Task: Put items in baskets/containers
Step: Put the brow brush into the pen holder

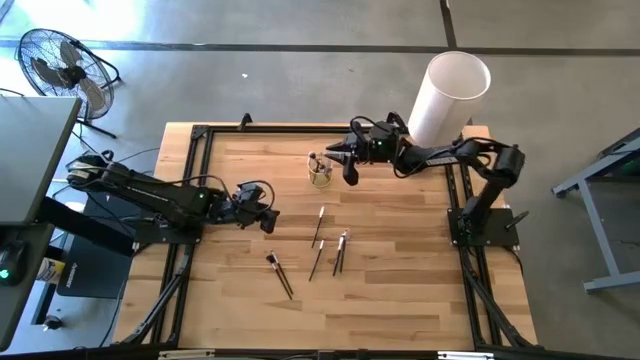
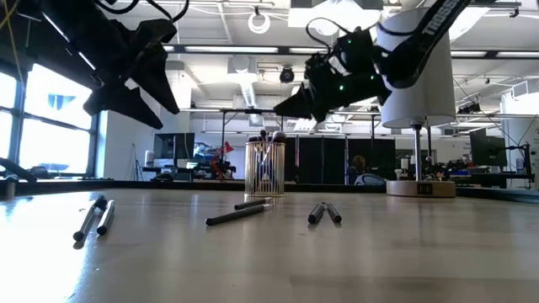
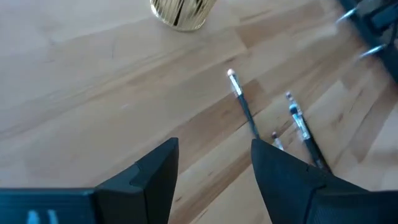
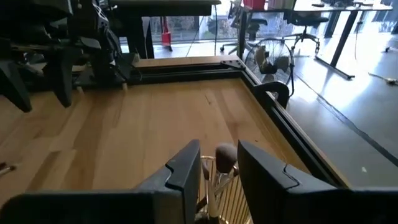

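Observation:
The small clear yellowish cup (image 1: 320,171) stands on the far middle of the table with a few brushes upright inside it. My right gripper (image 4: 219,147) hovers open just above the cup (image 4: 219,193), and a round brush head (image 4: 225,157) rises between its fingers without touching them. Several thin brushes (image 1: 318,228) (image 1: 340,252) (image 1: 280,272) lie flat on the wood at the table's middle. My left gripper (image 3: 214,147) is open above the table, left of those brushes (image 3: 244,107), and holds nothing. The low view shows the cup (image 2: 264,168) and the lying brushes (image 2: 240,213).
A big white cylinder (image 1: 447,92) stands at the far right corner, behind my right arm. A black rail frame (image 1: 190,190) borders the wooden top. A floor fan (image 1: 60,62) sits beyond the far left corner. Bare wood lies toward the near edge.

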You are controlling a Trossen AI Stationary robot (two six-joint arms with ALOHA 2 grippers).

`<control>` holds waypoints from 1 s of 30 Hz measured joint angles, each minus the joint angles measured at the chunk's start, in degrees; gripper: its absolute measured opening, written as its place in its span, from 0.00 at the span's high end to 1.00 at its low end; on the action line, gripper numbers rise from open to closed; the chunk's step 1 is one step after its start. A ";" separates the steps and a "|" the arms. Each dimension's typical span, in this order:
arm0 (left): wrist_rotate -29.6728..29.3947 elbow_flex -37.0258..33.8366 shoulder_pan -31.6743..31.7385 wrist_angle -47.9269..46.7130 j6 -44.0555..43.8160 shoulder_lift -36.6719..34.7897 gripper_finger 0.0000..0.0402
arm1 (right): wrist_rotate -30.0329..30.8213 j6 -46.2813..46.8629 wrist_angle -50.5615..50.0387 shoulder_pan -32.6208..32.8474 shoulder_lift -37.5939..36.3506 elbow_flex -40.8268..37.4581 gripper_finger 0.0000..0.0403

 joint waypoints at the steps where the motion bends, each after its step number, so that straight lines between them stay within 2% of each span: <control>1: 0.11 1.19 0.00 -1.62 -0.61 0.80 0.50 | 0.04 0.04 -2.40 -0.02 -1.54 0.00 0.74; 6: 1.35 10.03 0.00 -11.53 -9.22 7.94 0.50 | 2.26 1.88 -18.74 0.68 -11.73 0.09 0.74; 11: 6.78 19.49 0.00 -23.28 -28.73 16.27 0.50 | 9.57 7.05 -41.68 2.64 -20.99 0.07 0.81; 16: 13.71 23.92 -1.33 -24.17 -41.29 22.21 0.50 | 12.92 7.50 -56.94 5.31 -26.88 -1.86 0.88; 19: 15.59 24.94 -3.28 -23.88 -48.33 25.34 0.50 | 12.27 7.14 -59.29 6.58 -29.23 -4.46 0.92; 24: 19.76 24.91 -7.90 -24.43 -61.31 29.67 0.50 | 11.80 7.12 -57.65 8.27 -32.23 -10.17 0.97; 27: 21.25 24.89 -10.56 -24.93 -69.93 31.36 0.50 | 9.38 7.27 -57.17 8.99 -33.29 -12.77 0.98; 30: 23.27 24.83 -11.01 -26.95 -73.48 33.51 0.50 | 6.26 7.19 -56.03 9.54 -34.04 -14.84 0.99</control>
